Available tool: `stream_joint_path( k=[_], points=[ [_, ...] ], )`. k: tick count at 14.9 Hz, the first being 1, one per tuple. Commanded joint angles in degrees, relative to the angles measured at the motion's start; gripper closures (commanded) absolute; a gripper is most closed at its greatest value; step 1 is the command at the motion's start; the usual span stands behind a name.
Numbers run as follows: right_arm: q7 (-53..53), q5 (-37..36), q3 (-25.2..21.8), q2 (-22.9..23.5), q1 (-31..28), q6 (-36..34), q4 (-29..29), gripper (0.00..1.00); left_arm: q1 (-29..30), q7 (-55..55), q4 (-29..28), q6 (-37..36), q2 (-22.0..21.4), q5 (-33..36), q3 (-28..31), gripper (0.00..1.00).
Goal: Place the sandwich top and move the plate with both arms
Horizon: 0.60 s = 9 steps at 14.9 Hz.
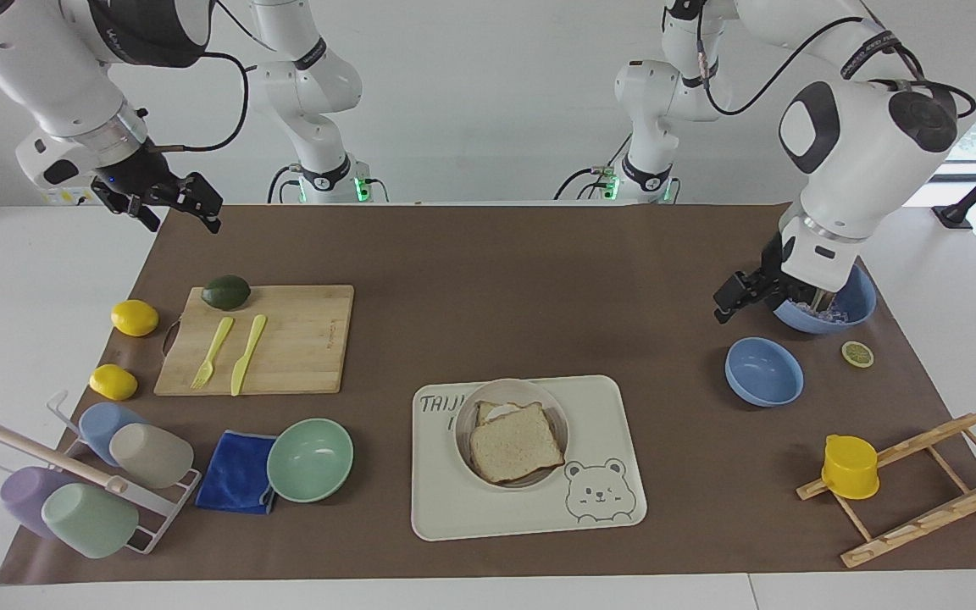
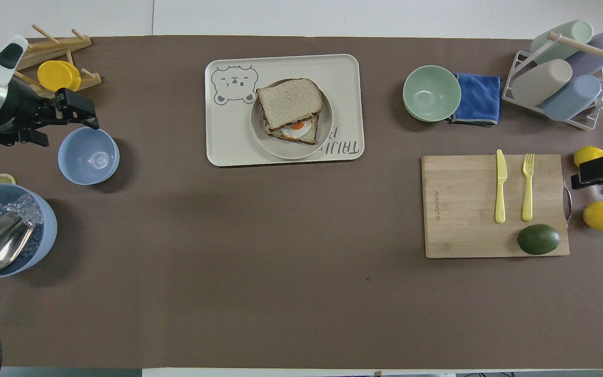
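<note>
Reading the facing view as a clock dial, the right gripper [image 1: 174, 207] hangs in the air at ten o'clock, over the mat's corner, with its jaws apart and nothing between them; that arm waits. Below it lies a wooden cutting board [image 1: 293, 339]. It carries a small printed mark that is too small to read.

At six o'clock is the tray [image 1: 607, 508], with a bear drawn at its five o'clock corner. The plate [image 1: 488, 391] stands on the tray. The sandwich top [image 1: 515, 442] already lies on the egg toast [image 2: 296, 128], but it is turned a little and shifted toward the plate's five o'clock, so the toast shows at eleven. The lettering [image 1: 441, 404] on the tray reads "TAIJI" on its upper line. The plate hides the rest.

At about two o'clock the left gripper [image 1: 738, 296] is raised above the mat by the ice bowl [image 1: 856, 305]. It too is wide open and empty, well apart from the plate.

The placing looks done and the two-arm move remains. The skewed slice could slide off if one arm lifts the plate sooner or higher than the other. The rim offers little to pinch, so a shallow grip may slip. The plate could also catch the tray's raised edge if it is dragged rather than lifted. As the left arm reaches in, it might clip the small blue bowl [image 1: 763, 371].
</note>
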Motion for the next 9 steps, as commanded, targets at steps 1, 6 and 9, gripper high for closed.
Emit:
stream_joint_path(
  k=[1, 6, 9],
  points=[
    [-0.83, 0.02, 0.14, -1.18, -0.19, -0.55, -0.97, 0.0, 2.3, 4.41, -1.06, -5.81, -5.32, 2.69, -0.92, 0.0],
    [-0.83, 0.02, 0.14, -1.1, -0.1, -0.55, -1.06, 0.0, 14.07, 10.13, -0.97, -13.38, -9.9, 5.78, -13.47, 0.0],
    [-0.83, 0.02, 0.14, -1.18, -0.19, -0.55, -0.97, 0.0, 15.92, 12.67, -0.88, -17.07, -9.99, 5.78, -15.76, 0.0]
  ],
)
